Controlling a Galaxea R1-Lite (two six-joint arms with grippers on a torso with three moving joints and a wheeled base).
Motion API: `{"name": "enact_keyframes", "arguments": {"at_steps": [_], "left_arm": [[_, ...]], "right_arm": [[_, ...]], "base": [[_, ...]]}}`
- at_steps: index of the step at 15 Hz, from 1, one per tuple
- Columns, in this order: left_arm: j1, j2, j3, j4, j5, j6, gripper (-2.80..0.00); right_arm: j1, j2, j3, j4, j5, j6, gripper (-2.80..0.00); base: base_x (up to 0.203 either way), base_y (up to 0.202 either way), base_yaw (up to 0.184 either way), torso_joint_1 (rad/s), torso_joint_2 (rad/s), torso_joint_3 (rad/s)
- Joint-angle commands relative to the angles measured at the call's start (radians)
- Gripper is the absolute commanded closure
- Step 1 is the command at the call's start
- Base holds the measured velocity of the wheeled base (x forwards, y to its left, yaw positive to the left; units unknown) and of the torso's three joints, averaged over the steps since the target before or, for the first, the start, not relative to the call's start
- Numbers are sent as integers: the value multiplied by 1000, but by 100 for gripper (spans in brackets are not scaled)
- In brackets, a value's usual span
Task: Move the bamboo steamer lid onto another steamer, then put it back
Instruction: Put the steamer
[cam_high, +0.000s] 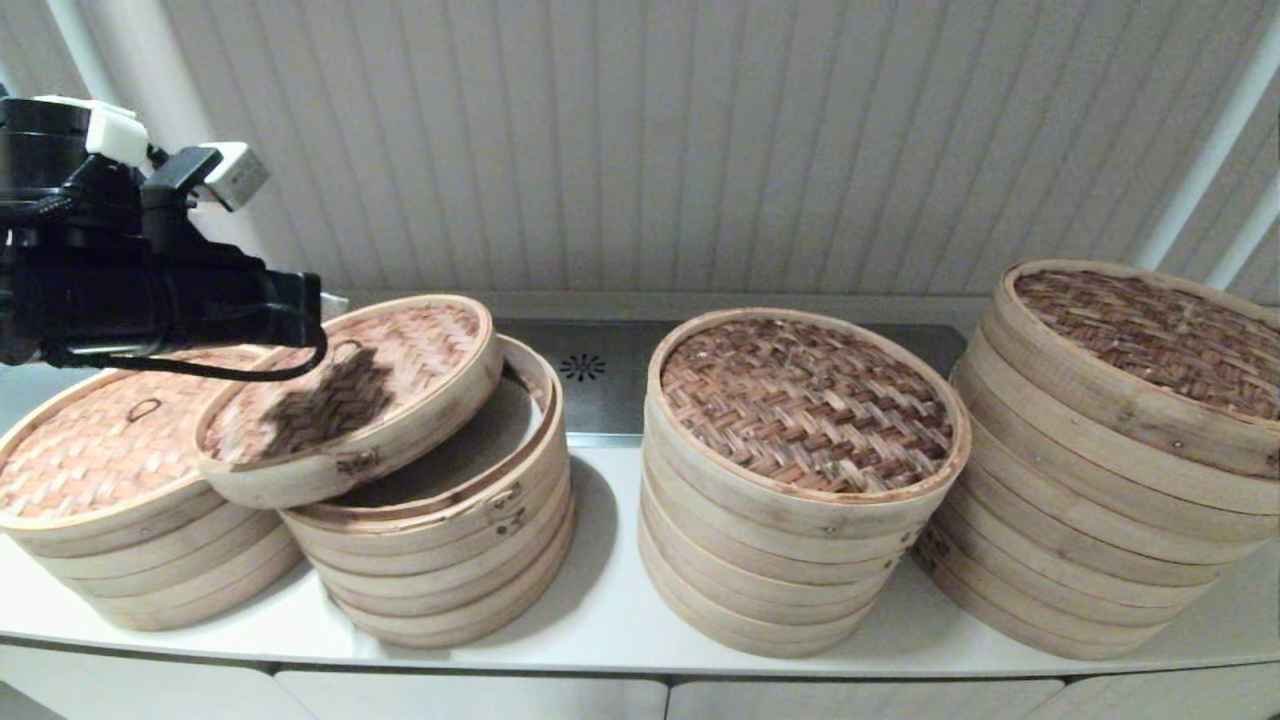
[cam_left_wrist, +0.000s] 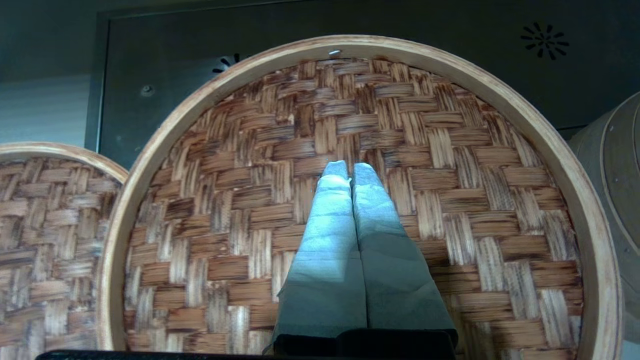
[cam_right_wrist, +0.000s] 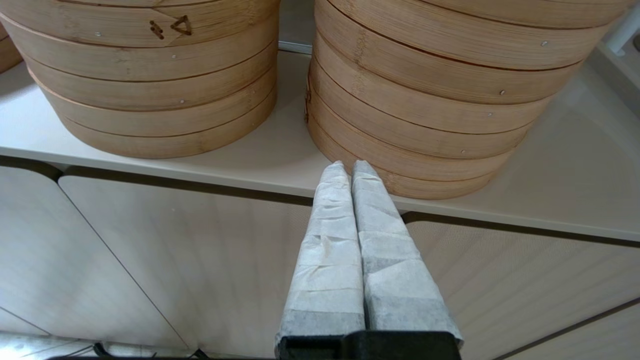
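Resting tilted on the second stack from the left, the bamboo steamer lid (cam_high: 350, 395) sits high on its far side and low toward the leftmost stack; whether its low edge touches that stack I cannot tell. Beneath it the open steamer (cam_high: 470, 500) shows a grey inner floor.

Left gripper (cam_left_wrist: 350, 167): arm reaches in from the left of the head view, above the lid. In the left wrist view the two wrapped fingers (cam_left_wrist: 330, 235) are pressed together, tips at the centre of the woven lid top. The lid's handle loop is hidden there, but the fingers are not holding the lid, which lies slanted under those closed tips.

Leftmost stack (cam_high: 130, 500): lidded, small loop handle on its weave. Third stack (cam_high: 800, 480) and fourth stack (cam_high: 1100, 470) stand to the right, both lidded, nearly touching at the base.

Right gripper (cam_right_wrist: 347, 167): low, in front of the white counter (cam_right_wrist: 150, 165) edge, pointing at the base of the two right-hand stacks. Fingers closed against each other, nothing between them.
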Motion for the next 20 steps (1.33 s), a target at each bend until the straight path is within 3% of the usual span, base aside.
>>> {"name": "enact_keyframes", "arguments": {"at_steps": [1, 6, 9, 10, 13, 20], "left_arm": [[-30, 10, 2, -3, 16, -8, 0], [-66, 5, 2, -15, 28, -25, 0], [-17, -9, 20, -13, 32, -67, 0], [5, -18, 31, -12, 32, -69, -280], [54, -7, 34, -13, 28, -75, -280], [53, 26, 95, -46, 8, -80, -280]], "right_arm": [[0, -5, 0, 1, 0, -1, 0], [0, -5, 0, 1, 0, -1, 0], [0, -5, 0, 1, 0, 0, 0], [0, -5, 0, 1, 0, 0, 0], [0, -5, 0, 1, 0, 0, 0], [0, -5, 0, 1, 0, -1, 0]], "base": [[0, 0, 0, 0, 0, 0], [0, 0, 0, 0, 0, 0], [0, 0, 0, 0, 0, 0], [0, 0, 0, 0, 0, 0], [0, 0, 0, 0, 0, 0], [0, 0, 0, 0, 0, 0]]}}
